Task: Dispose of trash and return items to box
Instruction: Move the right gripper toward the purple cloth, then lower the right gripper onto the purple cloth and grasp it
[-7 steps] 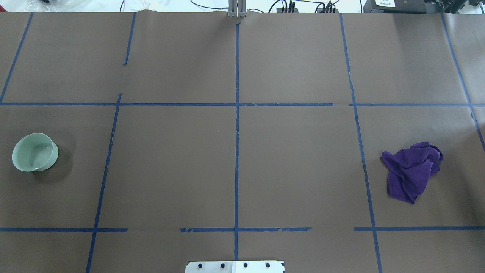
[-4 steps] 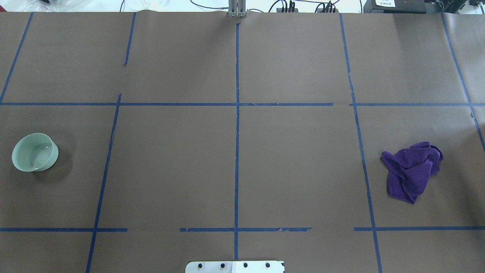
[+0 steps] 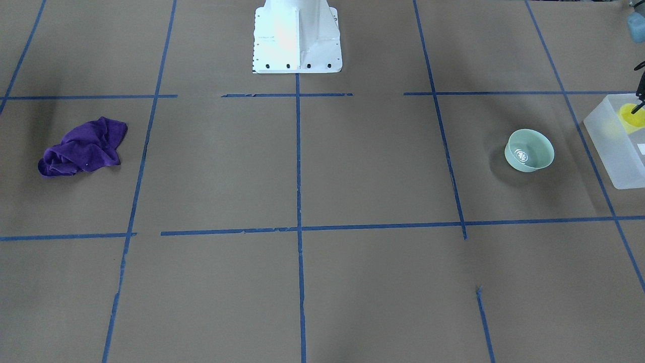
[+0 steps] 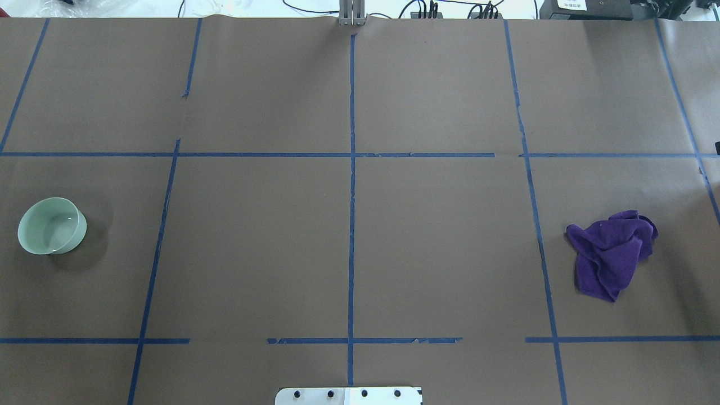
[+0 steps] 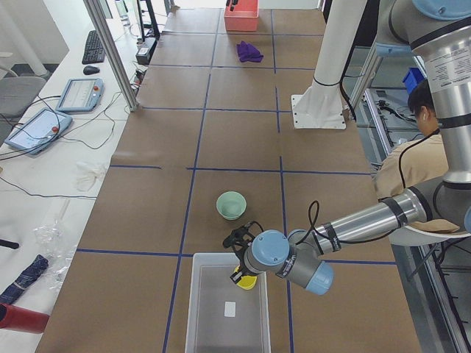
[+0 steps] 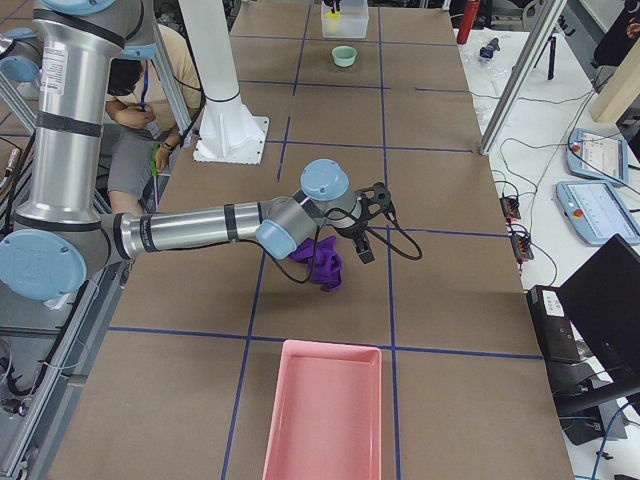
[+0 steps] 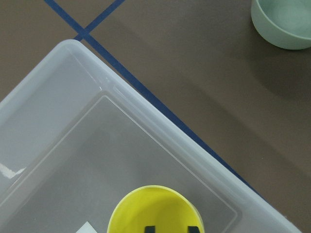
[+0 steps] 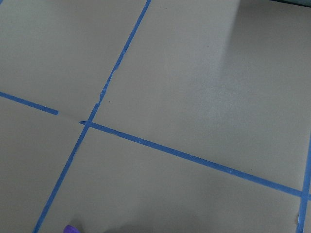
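**A:** What is lying around on the surface [image 4: 253, 242]?

**B:** Brown paper crossed with blue tape is covering it. A crumpled purple cloth [image 4: 610, 253] is lying toward the robot's right end. A pink tray [image 6: 322, 415] is sitting beyond the cloth at that same end. The white base [image 3: 296, 35] is standing at the middle of the robot's edge, and a person [image 5: 416, 99] is sitting behind it.

**A:** Is anything standing in the way at the left end?

**B:** The bowl [image 3: 529, 150] is sitting there upright, mouth up, near the box [image 3: 609, 151] but apart from it. A strip of tape is running between the two.

**A:** Where is the cup relative to the left hand?

**B:** The cup [image 7: 153, 211] is mouth up directly under the left hand [image 7: 172, 229]. It is inside the box's outline and close to the wall facing the bowl. Two dark fingertips [image 7: 150, 229] are showing at its rim, set narrowly, and they are letting go of the cup.

**A:** And the right hand?

**B:** The right hand [image 6: 363, 250] is hanging above the surface just beside the cloth, pointing down. Only the side view is catching it, and its fingers are standing wide apart. Its wrist camera is showing paper, tape and a sliver of purple at the bottom edge.
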